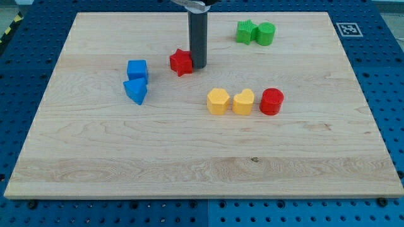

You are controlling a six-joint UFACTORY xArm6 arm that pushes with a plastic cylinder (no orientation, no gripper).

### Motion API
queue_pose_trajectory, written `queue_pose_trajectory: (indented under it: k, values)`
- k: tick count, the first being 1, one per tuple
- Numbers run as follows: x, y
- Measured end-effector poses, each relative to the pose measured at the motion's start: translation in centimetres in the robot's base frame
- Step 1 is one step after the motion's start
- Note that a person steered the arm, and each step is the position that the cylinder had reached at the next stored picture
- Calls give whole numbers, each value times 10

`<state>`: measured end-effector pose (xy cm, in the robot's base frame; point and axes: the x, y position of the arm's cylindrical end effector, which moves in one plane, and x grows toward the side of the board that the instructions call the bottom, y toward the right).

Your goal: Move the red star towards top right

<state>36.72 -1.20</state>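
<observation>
camera view, left to right across the wooden board [95, 176]: blue cube [137, 69] and a blue wedge-like block [136, 91] touch each other, left of centre, toward the board's left edge. they play no part in the task and sit clear of any path to the top right.

red star [181, 62] is next, in the upper middle of the board, well short of the top right corner. my tip [198, 66] sits just beside its right side, touching or nearly so; contact can't be confirmed. no gripper on this rig, just the rod, so nothing is held and there are no jaws to read.

judgement: tip is on the wrong side for a push to the top right. it likely needs to go round to the star's lower left first.

further right: yellow hexagon-like block [218, 101], yellow heart [243, 101] and red cylinder [272, 101] form a tight row right of centre, below the push line.

green star-like block [245, 31] and green cylinder [265, 33] touch near the top edge, right of the rod. risk: they sit close to the star's route.
</observation>
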Motion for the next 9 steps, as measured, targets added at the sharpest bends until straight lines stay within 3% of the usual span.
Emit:
queue_pose_trajectory:
  k: [1, 4, 7, 9]
  values:
    - [19, 0]
    - [19, -19]
    - [-28, -47]
    - [-14, -60]
